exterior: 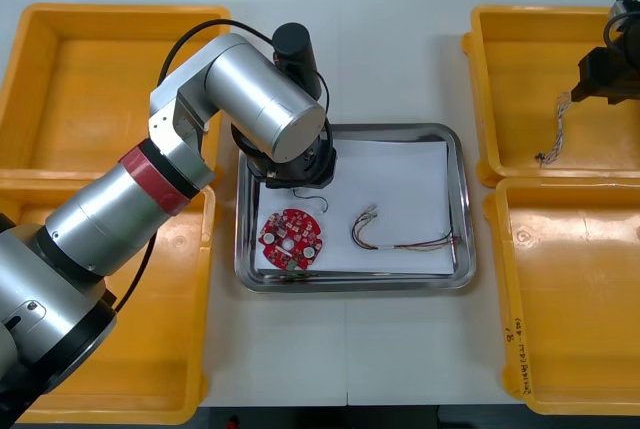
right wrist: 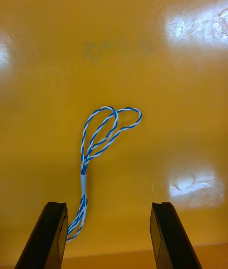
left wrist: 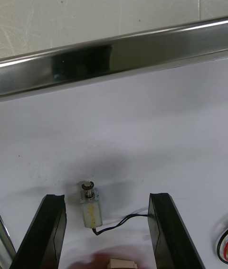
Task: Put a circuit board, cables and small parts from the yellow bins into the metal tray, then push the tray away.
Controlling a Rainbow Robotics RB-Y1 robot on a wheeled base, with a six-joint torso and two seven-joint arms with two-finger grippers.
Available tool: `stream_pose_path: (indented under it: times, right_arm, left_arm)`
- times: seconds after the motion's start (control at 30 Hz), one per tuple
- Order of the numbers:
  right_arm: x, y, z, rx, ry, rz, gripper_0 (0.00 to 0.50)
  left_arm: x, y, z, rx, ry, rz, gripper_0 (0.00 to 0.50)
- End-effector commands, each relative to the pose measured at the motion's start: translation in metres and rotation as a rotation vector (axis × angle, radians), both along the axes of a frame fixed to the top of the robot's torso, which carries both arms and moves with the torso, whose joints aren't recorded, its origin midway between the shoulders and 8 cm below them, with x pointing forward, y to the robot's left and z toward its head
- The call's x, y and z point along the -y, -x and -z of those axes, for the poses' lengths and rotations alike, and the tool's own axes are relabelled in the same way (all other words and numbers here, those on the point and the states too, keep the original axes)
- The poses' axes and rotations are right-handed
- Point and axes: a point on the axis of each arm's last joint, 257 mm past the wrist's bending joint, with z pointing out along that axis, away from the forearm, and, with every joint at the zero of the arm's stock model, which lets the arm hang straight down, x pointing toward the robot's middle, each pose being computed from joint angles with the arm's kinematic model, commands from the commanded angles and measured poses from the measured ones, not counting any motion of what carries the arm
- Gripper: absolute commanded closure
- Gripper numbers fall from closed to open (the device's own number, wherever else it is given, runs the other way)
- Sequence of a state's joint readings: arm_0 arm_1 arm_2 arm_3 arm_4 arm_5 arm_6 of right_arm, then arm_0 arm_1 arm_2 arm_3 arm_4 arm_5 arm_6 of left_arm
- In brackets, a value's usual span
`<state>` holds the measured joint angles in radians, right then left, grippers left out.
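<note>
**Three items in tray; blue-white cable and push outstanding**

Three things lie on the white inside of the metal tray: the circuit board near its left front, the red and yellow cable to the right of the board, and a small metal part with a black lead by the far left corner.

Left claw: low over that corner, fingers spread. The part sits on the tray floor between them, close to one finger, not pinched. Judged to be set down.

Right claw: over the far right yellow bin, fingers spread. The blue and white cable lies on the bin floor, its tail running between the fingers beside one of them, not gripped.

Progress, judged: board, one cable and one part are done. Left to do: grasp the blue and white cable, carry it to the tray, add any further parts, then push the tray away. It sits mid-table, not yet pushed.
</note>
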<state>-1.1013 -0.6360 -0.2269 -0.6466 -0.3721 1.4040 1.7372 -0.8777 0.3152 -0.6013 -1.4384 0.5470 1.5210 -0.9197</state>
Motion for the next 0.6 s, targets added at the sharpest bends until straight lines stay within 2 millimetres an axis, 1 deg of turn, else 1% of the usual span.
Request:
stream_pose_path:
  times: [0.03,0.07,0.17,0.33,0.37,0.4,0.5,0.6]
  right_arm:
    - [-0.003,-0.024,-0.040,0.105,-0.001,0.011,0.000]
    - [-0.004,-0.024,-0.039,0.104,-0.002,0.011,0.000]
    - [-0.010,-0.024,-0.027,0.094,-0.007,0.009,0.000]
    - [-0.014,-0.021,0.005,0.080,-0.021,0.012,0.000]
    - [-0.013,-0.020,0.007,0.080,-0.022,0.014,0.000]
    - [-0.015,-0.020,0.013,0.077,-0.023,0.012,0.000]
    - [-0.018,-0.019,0.022,0.071,-0.029,0.010,0.000]
    - [-0.019,-0.017,0.030,0.066,-0.026,0.008,0.000]
  left_arm:
    - [0.012,-0.011,-0.029,0.065,0.010,0.017,0.000]
    - [0.011,-0.011,-0.031,0.062,0.010,0.014,0.000]
    - [0.008,-0.011,-0.045,0.049,0.016,0.011,0.000]
    - [0.004,-0.005,-0.075,0.018,0.028,0.018,0.000]
    - [0.003,-0.005,-0.079,0.017,0.027,0.021,0.000]
    - [-0.001,-0.004,-0.084,0.012,0.018,0.030,0.000]
    - [-0.009,-0.003,-0.098,0.002,0.009,0.052,0.000]
    - [-0.018,-0.003,-0.108,-0.003,-0.004,0.071,0.000]
